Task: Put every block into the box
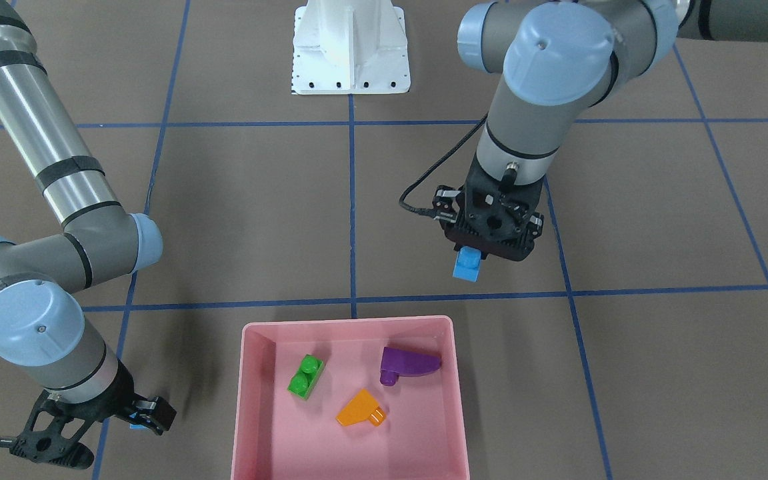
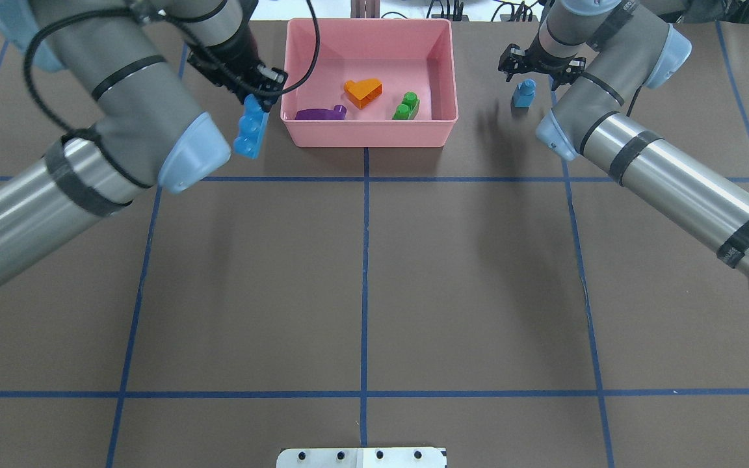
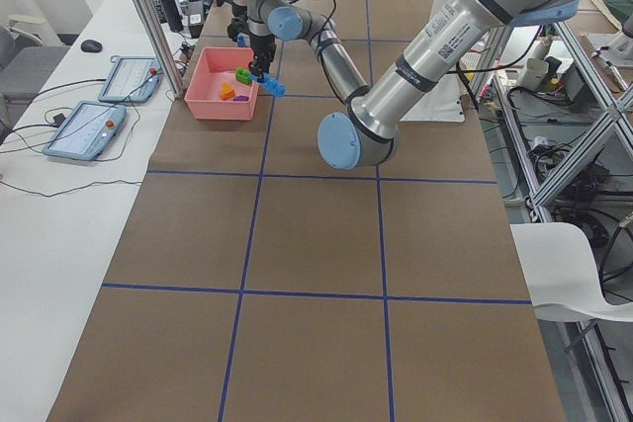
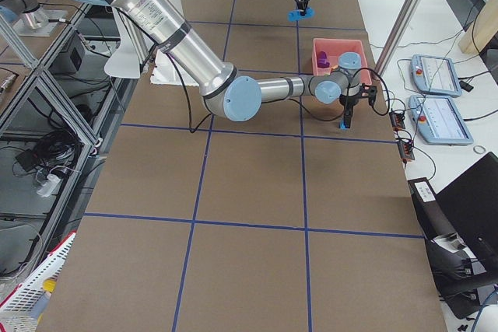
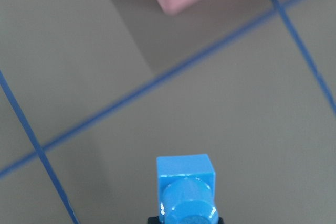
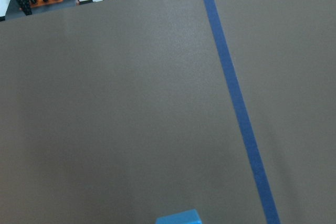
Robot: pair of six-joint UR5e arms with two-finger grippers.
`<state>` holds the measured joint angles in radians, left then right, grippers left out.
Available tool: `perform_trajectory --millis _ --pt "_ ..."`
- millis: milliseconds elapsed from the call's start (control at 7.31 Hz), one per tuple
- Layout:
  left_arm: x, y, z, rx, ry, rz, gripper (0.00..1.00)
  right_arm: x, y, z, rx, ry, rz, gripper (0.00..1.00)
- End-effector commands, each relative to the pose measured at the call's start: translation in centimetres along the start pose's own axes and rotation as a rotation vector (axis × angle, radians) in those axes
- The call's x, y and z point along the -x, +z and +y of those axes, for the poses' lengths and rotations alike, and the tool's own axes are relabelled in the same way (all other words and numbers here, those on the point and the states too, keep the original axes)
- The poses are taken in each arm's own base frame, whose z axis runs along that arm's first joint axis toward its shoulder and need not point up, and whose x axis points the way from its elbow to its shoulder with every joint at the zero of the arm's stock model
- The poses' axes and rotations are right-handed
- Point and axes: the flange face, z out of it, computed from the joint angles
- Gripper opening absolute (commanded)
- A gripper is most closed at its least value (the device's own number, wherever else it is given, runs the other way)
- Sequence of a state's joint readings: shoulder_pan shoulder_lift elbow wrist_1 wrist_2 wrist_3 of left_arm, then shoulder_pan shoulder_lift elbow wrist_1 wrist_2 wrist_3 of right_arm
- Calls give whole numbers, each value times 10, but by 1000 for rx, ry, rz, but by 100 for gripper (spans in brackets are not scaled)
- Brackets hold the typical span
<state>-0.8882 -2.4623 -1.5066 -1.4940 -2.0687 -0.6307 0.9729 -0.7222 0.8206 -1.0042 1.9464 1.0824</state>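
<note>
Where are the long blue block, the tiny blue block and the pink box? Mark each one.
long blue block [image 2: 250, 127]: overhead view, middle of its studded face.
tiny blue block [image 2: 523, 95]: overhead view, its body under the stud.
pink box [image 2: 368, 134]: overhead view, its near outer wall.

Three blocks are lying in the pink box [image 2: 370, 133] — the two blue ones are showing outside it.
The green two-stud block [image 2: 406, 106], orange sloped block [image 2: 363, 92] and purple sloped block [image 2: 320, 114] are resting apart on the box floor. The long blue four-stud block [image 2: 250, 127] is hanging level, clamped in the left gripper [image 2: 255, 99] just beside the box's left wall — the tiny blue one-stud block [image 2: 523, 93] is standing stud-up off the box's right side.
</note>
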Motion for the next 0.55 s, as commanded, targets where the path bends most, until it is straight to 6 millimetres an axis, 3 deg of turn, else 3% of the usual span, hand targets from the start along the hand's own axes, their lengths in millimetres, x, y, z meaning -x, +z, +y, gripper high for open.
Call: perform_trajectory --millis 0,137,274,410 --pt "2 23 -78 -95 -111 45 0 4 7 7 2 -9 0 100" --pt "-1 37 -104 -125 -157 64 0 8 12 14 10 -14 0 99" --pt "-7 50 -124 -137 -182 73 0 9 14 16 12 -11 1 75" --pt "-8 53 -132 -158 -196 52 0 7 16 18 15 -13 4 17"
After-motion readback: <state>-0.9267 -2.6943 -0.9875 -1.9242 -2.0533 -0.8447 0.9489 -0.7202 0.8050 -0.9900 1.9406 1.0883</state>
